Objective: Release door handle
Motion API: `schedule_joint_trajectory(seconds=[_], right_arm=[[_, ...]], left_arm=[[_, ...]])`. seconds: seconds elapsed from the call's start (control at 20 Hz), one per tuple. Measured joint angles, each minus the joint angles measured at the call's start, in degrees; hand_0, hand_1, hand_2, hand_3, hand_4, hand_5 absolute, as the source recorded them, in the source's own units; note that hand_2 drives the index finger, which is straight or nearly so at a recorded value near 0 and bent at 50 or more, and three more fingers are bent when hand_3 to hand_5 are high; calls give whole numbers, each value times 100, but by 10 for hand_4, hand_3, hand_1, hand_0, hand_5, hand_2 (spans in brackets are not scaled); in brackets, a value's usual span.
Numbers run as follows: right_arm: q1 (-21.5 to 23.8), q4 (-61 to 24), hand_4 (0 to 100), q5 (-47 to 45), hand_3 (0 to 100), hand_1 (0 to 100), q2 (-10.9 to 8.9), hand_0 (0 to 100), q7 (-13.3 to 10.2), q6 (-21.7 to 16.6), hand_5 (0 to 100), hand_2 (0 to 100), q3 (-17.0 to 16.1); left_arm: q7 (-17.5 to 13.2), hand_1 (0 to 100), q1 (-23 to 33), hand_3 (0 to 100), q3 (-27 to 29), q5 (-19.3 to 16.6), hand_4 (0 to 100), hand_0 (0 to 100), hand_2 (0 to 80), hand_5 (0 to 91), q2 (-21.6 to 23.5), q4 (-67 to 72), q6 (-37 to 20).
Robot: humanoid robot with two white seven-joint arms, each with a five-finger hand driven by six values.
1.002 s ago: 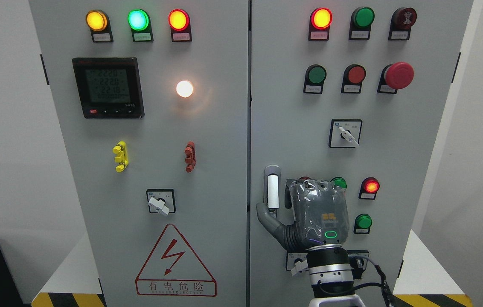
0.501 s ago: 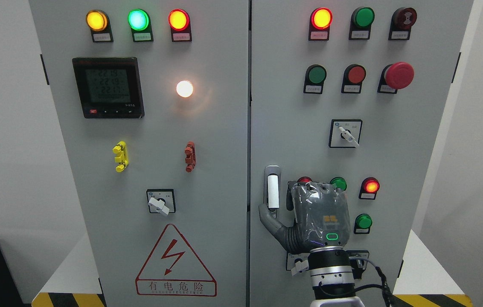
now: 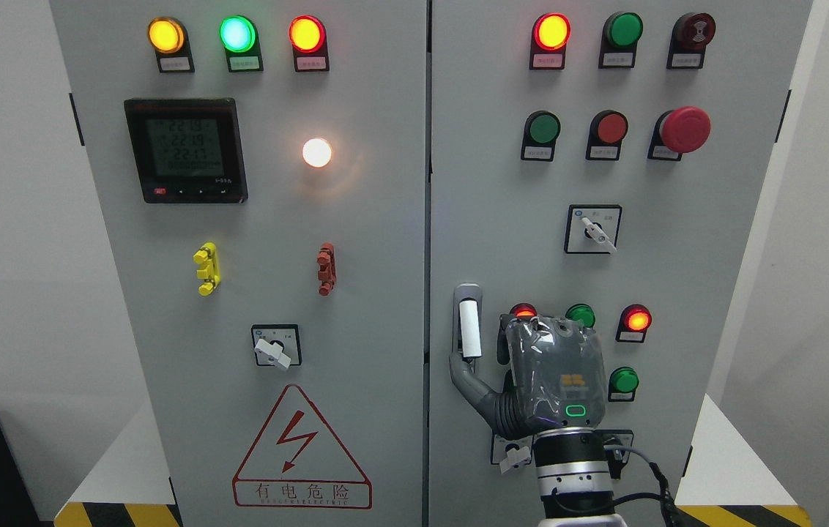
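The right hand (image 3: 532, 373), grey with its back facing the camera, is sitting upright just right of the white bar door handle (image 3: 469, 329) on the grey cabinet's right door (image 3: 502, 219). Thumb is reaching under the handle's bottom end, fingers curled shut, gripping nothing.

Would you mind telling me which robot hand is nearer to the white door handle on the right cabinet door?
The right. The right robot hand sits just right of the door handle, its thumb reaching up to the handle's lower end. The left robot hand is out of view.
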Motion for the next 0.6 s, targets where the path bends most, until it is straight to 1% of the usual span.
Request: schedule_joint_trajectory(seconds=[0.6], right_arm=[[12, -26, 985, -2, 1000, 385, 1, 305, -15, 0, 923, 802, -87]], left_arm=[[0, 0, 0, 93, 0, 0, 12, 0, 23, 0, 0, 0, 0]])
